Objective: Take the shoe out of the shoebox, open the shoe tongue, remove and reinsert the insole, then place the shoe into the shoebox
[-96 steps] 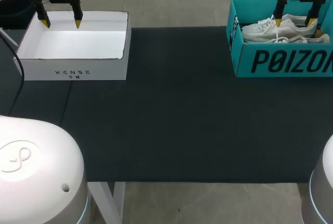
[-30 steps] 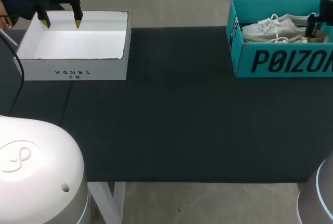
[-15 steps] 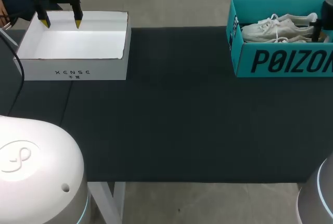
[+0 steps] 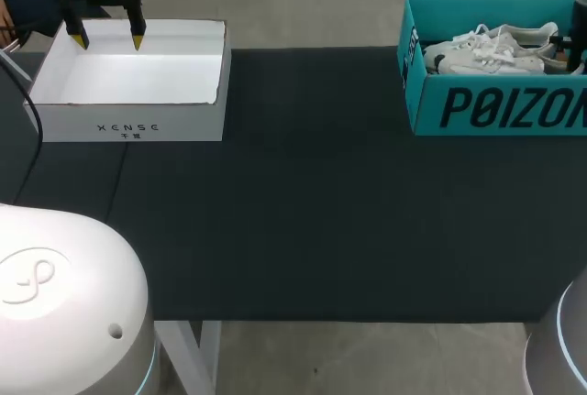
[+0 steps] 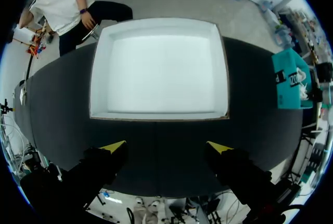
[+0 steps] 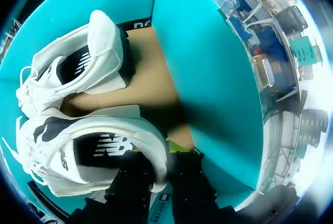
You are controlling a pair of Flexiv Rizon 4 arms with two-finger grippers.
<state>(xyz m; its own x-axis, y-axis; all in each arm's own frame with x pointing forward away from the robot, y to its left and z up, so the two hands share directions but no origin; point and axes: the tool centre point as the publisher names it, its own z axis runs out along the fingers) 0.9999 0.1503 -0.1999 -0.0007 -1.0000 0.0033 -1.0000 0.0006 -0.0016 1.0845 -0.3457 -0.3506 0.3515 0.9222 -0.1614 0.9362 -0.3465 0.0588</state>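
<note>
A pair of white shoes lies in the teal shoebox [image 4: 495,111] at the table's far right. The near shoe [image 4: 486,54] is the one my right gripper [image 4: 570,54] has by the heel. In the right wrist view my right gripper [image 6: 158,157] is shut on that shoe's [image 6: 88,151] heel collar, one finger inside the opening and one outside by the teal wall [image 6: 203,63]. The other shoe [image 6: 78,68] lies ahead of it. My left gripper [image 4: 105,40] hangs open over the far edge of the white box [image 4: 128,120], holding nothing.
In the left wrist view the white box's rim [image 5: 156,116] lies ahead of my open left gripper [image 5: 166,146], and the teal shoebox [image 5: 289,86] shows far off to the side. Black matting covers the table between the two boxes.
My right gripper has closed from wide open onto the near shoe's heel. The shoes have shifted a little in the teal box. The left arm has not moved.
</note>
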